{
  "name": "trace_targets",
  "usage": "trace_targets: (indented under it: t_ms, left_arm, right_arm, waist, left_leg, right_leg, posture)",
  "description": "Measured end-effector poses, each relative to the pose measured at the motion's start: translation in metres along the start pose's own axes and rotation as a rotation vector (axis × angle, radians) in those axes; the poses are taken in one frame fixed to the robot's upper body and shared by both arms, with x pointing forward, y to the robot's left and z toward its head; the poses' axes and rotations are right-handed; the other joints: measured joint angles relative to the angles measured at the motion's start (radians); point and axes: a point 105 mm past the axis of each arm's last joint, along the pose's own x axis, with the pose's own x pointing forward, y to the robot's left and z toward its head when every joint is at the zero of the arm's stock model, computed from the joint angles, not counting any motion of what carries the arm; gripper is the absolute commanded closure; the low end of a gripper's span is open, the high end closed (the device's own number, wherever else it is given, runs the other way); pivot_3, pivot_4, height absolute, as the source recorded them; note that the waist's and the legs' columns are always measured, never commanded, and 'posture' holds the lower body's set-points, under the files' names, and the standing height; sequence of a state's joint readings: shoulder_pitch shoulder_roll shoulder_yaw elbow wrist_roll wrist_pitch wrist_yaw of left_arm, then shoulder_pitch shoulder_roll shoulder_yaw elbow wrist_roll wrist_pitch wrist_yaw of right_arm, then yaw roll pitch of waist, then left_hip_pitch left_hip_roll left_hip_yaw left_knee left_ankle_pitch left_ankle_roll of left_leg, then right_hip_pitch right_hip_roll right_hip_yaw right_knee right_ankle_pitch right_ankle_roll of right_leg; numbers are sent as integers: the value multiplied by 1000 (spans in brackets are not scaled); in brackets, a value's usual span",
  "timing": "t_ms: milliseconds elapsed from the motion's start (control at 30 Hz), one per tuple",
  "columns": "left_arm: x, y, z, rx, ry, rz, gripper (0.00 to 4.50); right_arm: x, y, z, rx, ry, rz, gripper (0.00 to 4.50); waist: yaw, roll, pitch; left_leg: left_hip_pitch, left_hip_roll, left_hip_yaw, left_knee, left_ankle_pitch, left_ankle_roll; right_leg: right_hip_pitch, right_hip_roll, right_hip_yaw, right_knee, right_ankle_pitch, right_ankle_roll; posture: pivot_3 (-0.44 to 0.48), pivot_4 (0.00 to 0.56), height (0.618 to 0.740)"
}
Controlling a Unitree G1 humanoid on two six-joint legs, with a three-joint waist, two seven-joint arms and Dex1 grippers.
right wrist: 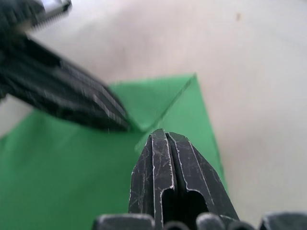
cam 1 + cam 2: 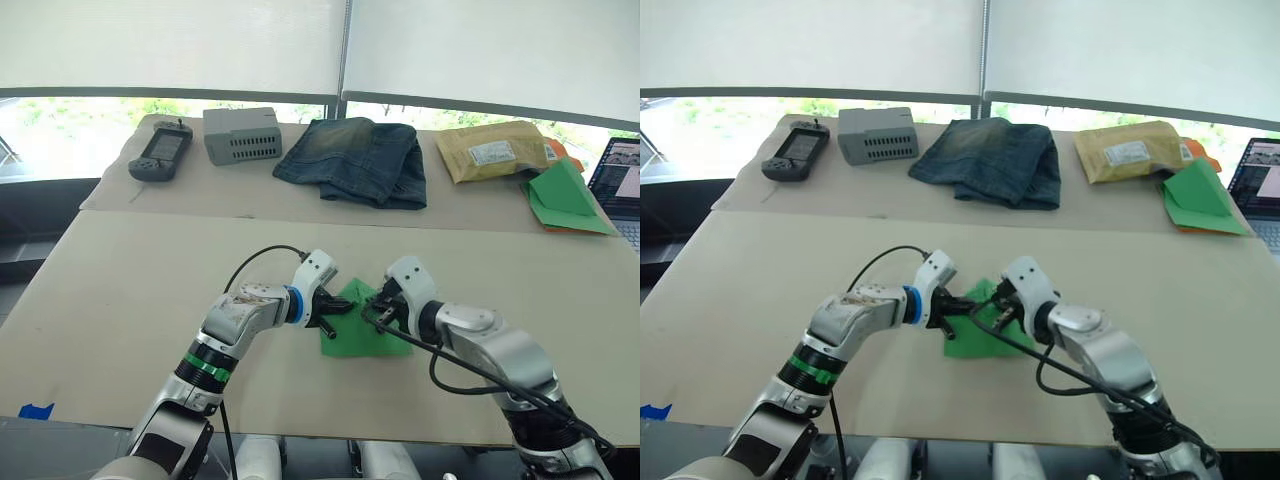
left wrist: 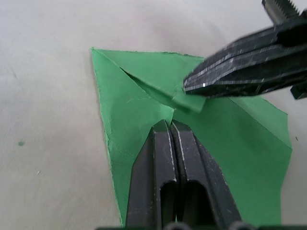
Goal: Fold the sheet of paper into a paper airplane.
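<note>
The sheet of paper (image 2: 366,337) is bright green, partly folded to a point with layered creases, and lies flat on the beige table near its front middle. My left gripper (image 2: 346,308) comes in from the left. It is shut, with its tips (image 3: 171,125) pressing on the paper where the creases meet. My right gripper (image 2: 372,314) comes in from the right, also shut. Its tips (image 1: 163,134) rest on a small raised flap (image 3: 190,102) of the paper, just beyond the left tips. Whether that flap is pinched between the fingers is hidden.
Along the far side of the table lie a handheld console (image 2: 160,150), a grey box (image 2: 243,134), folded jeans (image 2: 355,160), a padded envelope (image 2: 495,150) and a green triangular paper stack (image 2: 567,197). A laptop (image 2: 620,180) stands at the far right edge.
</note>
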State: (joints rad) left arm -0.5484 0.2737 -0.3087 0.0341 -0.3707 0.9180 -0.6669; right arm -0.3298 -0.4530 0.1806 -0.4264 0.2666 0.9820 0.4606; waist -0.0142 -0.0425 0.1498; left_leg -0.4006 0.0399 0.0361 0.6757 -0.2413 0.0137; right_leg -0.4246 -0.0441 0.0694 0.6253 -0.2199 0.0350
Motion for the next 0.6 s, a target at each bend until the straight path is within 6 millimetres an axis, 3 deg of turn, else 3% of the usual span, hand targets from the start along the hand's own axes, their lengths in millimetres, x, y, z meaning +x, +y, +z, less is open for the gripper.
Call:
trace_targets:
  t_ms: [67, 233, 600]
  left_arm:
    - [1, -1, 0, 1, -1, -2, 4453]
    - [1, -1, 0, 2, -2, -2, 4453]
    - [-1, -2, 1, -5, 3, 0, 4453]
  right_arm:
    - [4, 0, 11, -5, -38, 11, 4500]
    - [21, -13, 13, 1, -35, 17, 4500]
    - [41, -3, -2, -38, 0, 122, 4500]
  waist:
    - [2, 0, 0]
    - [1, 0, 0]
    - [-2, 0, 0]
  left_leg:
    - [0, 0, 0, 0, 0, 0]
    - [-1, -1, 0, 1, 0, 0]
    - [-2, -1, 0, 0, 0, 0]
  right_leg:
    - [0, 0, 0, 0, 0, 0]
    - [0, -1, 1, 0, 1, 1]
    - [-1, 0, 0, 0, 3, -4]
  posture:
    - [0, 150, 734]
    - [0, 150, 734]
    - [0, 150, 734]
